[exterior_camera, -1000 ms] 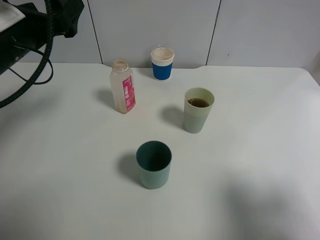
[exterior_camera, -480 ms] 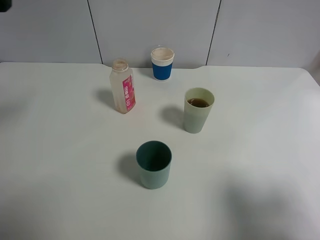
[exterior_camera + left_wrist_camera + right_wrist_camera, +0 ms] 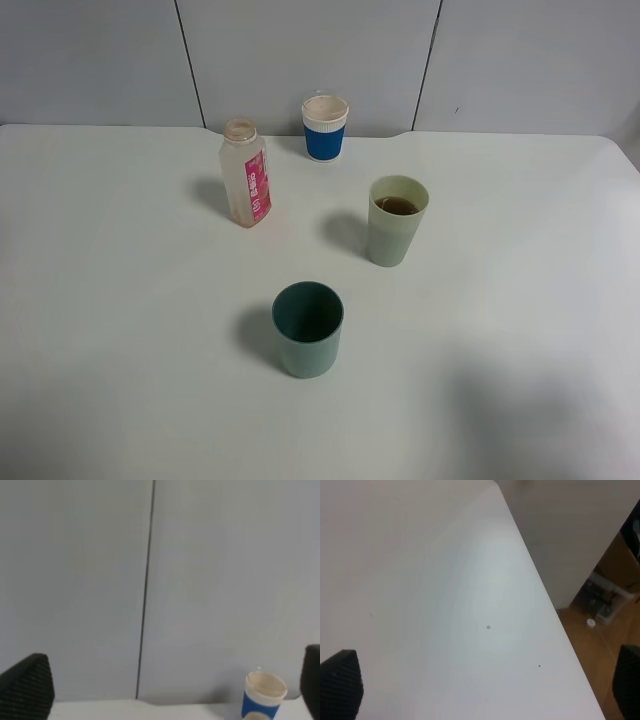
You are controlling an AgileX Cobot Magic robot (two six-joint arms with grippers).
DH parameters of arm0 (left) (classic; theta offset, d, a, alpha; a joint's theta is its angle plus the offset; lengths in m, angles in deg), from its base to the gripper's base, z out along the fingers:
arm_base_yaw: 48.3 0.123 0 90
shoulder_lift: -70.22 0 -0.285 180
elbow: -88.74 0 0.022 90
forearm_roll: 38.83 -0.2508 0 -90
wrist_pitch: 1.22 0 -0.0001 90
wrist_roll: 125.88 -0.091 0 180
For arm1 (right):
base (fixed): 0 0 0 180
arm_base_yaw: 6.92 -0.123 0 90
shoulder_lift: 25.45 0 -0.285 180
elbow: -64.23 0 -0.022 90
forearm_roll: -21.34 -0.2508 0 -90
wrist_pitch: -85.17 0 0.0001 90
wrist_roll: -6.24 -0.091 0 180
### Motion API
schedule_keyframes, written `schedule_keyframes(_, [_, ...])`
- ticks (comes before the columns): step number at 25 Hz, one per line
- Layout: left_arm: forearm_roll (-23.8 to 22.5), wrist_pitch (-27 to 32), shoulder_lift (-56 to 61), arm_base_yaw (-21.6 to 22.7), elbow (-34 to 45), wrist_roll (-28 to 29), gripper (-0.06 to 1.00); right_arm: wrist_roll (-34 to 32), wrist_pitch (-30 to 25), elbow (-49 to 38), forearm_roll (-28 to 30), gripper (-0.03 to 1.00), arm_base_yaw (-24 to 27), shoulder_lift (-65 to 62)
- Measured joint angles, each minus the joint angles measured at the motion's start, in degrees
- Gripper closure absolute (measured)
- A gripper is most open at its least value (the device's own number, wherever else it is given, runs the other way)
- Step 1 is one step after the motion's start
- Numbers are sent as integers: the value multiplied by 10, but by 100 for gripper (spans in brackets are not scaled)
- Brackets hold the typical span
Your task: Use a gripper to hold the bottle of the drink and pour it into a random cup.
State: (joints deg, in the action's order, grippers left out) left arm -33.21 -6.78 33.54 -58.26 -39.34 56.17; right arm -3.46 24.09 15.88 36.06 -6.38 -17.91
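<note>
Exterior high view: one bottle of the drink (image 3: 246,186) stands upright on the white desk (image 3: 120,330), its long axis vertical and its open, capless neck pointing straight up; it sits in the upper left-centre of the frame, the pink label facing right and toward the camera. Little liquid can be made out inside it.

Three cups are on the desk, all upright with mouths up. A blue-and-white paper cup (image 3: 325,126) stands at the upper centre, just right of and behind the bottle, close to the grey wall panels (image 3: 300,50). A dark teal cup (image 3: 308,328) stands at lower centre, well apart from the bottle. The pale yellow-green cup (image 3: 396,220) stands right of centre, brown liquid showing inside near its rim; it is near the bottle but not touching it.

No arm or claw shows in this view, so the bottle stands free, with nothing gripping it.

Left wrist view: the left claw (image 3: 165,690) is spread wide, its two dark fingertips (image 3: 27,687) at the lower corners of the frame, nothing between them; it faces the wall, with only the paper cup (image 3: 263,696) visible at the lower right.

Right wrist view: the right claw (image 3: 485,685) is likewise spread and empty, over the bare desk edge (image 3: 540,595), with wooden floor (image 3: 615,630) at the right.
</note>
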Motion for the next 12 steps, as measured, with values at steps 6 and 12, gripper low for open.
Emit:
schedule_keyframes(6, [-10,125,89,27,0,1,-2,0,0,0,0,-3,0,0])
schedule_keyframes(12, [-12,247,164,55,0,8,-2,0,0,0,0,-3,0,0])
